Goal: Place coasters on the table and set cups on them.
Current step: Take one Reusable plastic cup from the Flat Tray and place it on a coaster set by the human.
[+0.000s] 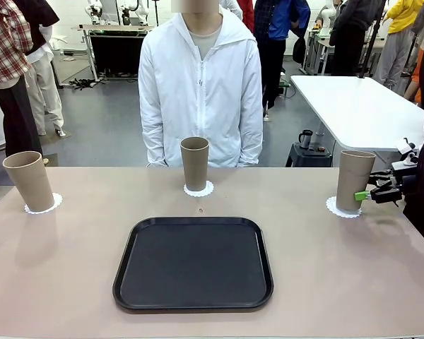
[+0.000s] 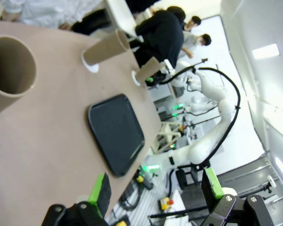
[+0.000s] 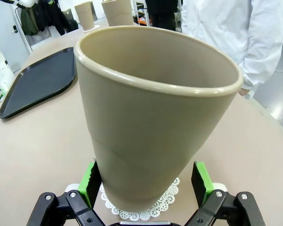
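My right gripper (image 3: 146,188) stands spread wide around the base of the nearest cup (image 3: 155,117), a green pad on each side; I cannot tell whether the pads touch its wall. That cup stands tilted on a lacy white coaster (image 3: 146,207), at the right edge of the beige table (image 1: 339,275). My left gripper (image 2: 155,188) is open too, its 2 fingers holding nothing, hanging above the table's left end with another cup (image 2: 9,75) close by. In the front view the black tray (image 1: 193,263) lies bare in the middle of the table. Beyond it stand the 3 cups, each on its own coaster, the right one tilted and the other 2 upright: 1 at the far left (image 1: 28,180), 1 at the centre (image 1: 194,164) and 1 at the right (image 1: 355,180). A person in a white jacket (image 1: 201,92) stands at the far side, just behind the centre cup.
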